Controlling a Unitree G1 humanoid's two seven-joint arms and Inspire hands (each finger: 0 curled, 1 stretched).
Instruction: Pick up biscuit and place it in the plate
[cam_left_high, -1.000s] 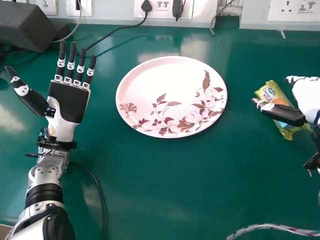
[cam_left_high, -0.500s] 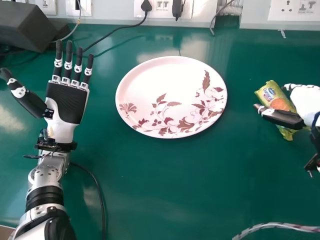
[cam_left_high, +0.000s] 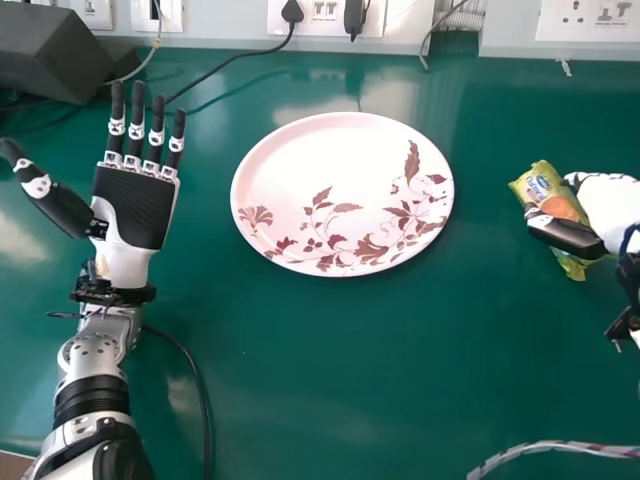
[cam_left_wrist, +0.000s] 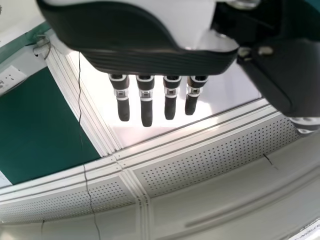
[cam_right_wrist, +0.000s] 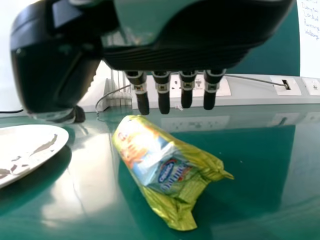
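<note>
My left arm (cam_left_high: 95, 365) comes in from the bottom, and my left hand (cam_left_high: 134, 205) lies with its palm facing up. Its fingers (cam_left_high: 136, 130) are straight and have little gaps between them. They point away from me, and my left thumb (cam_left_high: 58, 203) sticks out to the left side. My right hand (cam_left_high: 608, 205) is over on the right. Its thumb (cam_left_high: 565, 234) points left, apart from the fingers (cam_right_wrist: 163, 95), which are straight too. Both of my hands are open.
</note>
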